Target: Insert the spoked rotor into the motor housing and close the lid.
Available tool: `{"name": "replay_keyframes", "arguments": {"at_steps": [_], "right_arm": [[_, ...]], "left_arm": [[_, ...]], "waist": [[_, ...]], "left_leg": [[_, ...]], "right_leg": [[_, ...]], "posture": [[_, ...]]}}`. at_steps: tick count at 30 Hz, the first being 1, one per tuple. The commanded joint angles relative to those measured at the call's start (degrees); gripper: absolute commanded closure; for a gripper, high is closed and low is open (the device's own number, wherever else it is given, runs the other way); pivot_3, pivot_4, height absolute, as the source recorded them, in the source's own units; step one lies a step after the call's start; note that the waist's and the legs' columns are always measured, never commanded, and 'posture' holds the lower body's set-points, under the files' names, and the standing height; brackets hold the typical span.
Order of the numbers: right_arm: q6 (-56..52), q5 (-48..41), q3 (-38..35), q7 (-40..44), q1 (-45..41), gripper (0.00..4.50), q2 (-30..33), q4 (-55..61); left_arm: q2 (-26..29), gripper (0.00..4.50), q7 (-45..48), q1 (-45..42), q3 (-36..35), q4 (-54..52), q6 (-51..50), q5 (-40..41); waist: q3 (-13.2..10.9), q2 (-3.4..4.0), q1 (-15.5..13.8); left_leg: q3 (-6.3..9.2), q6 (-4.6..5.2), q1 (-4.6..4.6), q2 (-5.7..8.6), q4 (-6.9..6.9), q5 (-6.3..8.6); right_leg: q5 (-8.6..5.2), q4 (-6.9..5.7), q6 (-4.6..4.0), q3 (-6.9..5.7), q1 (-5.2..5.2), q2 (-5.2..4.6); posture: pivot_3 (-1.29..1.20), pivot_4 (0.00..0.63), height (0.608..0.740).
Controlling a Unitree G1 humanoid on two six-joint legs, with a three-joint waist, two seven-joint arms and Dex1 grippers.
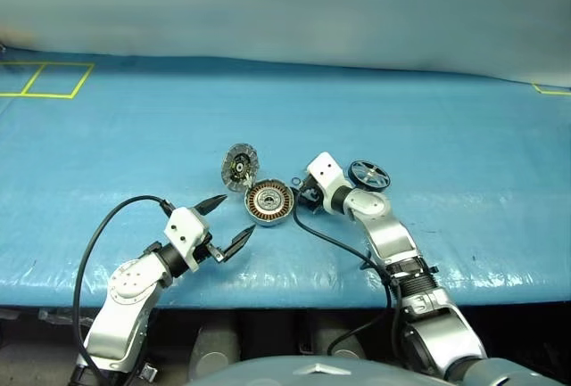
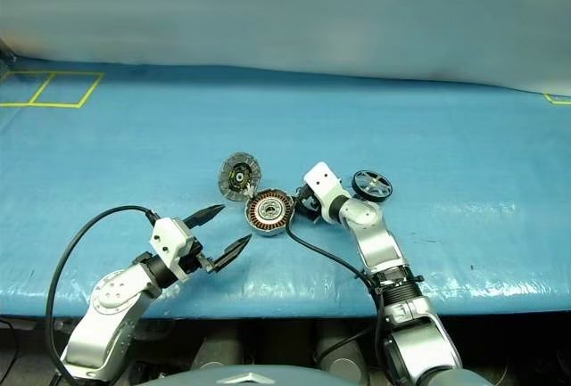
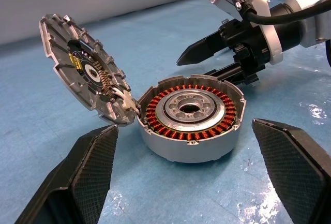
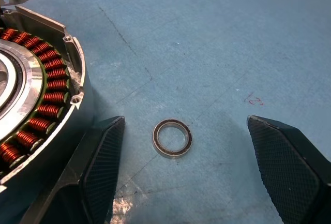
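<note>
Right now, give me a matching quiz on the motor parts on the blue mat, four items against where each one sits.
1. dark spoked rotor
2. round silver motor housing with copper windings
3. ribbed silver lid
4. thin loose metal ring

A. stands open at the housing's edge
B. between the right gripper's open fingers
C. beside the right arm
D. between both grippers

Pairs: 1-C, 2-D, 3-A, 4-B

the motor housing is bare silver metal with a dull cast wall, a ring of glossy copper-brown wire windings and a polished steel bearing at its centre. the lid is matt silver-grey metal, its inner face ribbed. the small ring is shiny metal. the surface wears a blue, slightly glossy woven sheet. the left claw has black fingers with finely cross-hatched, matt pads.
</note>
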State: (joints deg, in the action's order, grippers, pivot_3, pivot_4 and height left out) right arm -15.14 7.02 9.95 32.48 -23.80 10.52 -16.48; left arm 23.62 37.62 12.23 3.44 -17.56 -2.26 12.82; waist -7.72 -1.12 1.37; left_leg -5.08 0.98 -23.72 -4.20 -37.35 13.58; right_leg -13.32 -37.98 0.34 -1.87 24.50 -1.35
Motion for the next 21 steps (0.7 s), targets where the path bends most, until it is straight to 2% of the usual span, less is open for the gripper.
{"name": "replay_keyframes", "arguments": {"at_steps": [1,5,12,13,21], "right_arm": [[1.33,-0.63,0.69,-0.58,-0.83,0.51,-0.34,-2.29],[0.84,-1.14,0.56,-1.12,-0.69,1.41,-0.4,-3.78],[-3.04,-4.35,-0.95,-1.66,0.82,3.72,-1.19,-1.98],[-3.75,-4.77,-1.09,-1.65,1.26,3.84,-1.15,-1.26],[-6.84,-5.22,-1.48,-4.07,6.68,3.84,0.63,11.63]], "left_arm": [[-0.12,0.0,0.13,-0.02,0.15,0.14,1.09,0.14],[-0.1,0.0,0.23,-0.16,0.24,0.43,1.25,-0.01],[-0.22,0.0,0.38,-0.38,0.41,0.99,1.45,-0.04],[-0.2,0.0,0.47,-0.45,0.48,1.05,1.4,0.01],[-0.31,0.0,0.32,-0.17,0.78,1.18,1.36,0.0]], "waist": [[0.0,0.0,0.03],[0.0,0.0,0.05],[0.01,-0.01,-0.02],[0.01,-0.01,-0.11],[0.01,0.0,-0.49]], "left_leg": [[-0.01,0.0,0.01,0.0,0.0,0.0],[-0.08,0.0,0.1,-0.02,0.0,0.0],[-0.19,0.05,0.13,-0.26,-0.07,-0.04],[-0.2,0.05,0.12,-0.25,-0.08,-0.05],[-0.16,0.07,0.06,-0.24,-0.05,-0.04]], "right_leg": [[0.0,0.0,0.0,0.01,0.0,0.0],[-0.01,-0.02,-0.01,0.09,-0.04,0.0],[-0.02,-0.03,-0.04,0.2,-0.07,-0.04],[-0.02,-0.03,-0.03,0.21,-0.07,-0.07],[-0.02,-0.02,-0.05,0.2,-0.02,-0.08]], "posture": [[0.0,0.15,0.74],[0.0,0.15,0.74],[0.0,0.15,0.74],[0.0,0.15,0.74],[0.0,0.15,0.74]]}}
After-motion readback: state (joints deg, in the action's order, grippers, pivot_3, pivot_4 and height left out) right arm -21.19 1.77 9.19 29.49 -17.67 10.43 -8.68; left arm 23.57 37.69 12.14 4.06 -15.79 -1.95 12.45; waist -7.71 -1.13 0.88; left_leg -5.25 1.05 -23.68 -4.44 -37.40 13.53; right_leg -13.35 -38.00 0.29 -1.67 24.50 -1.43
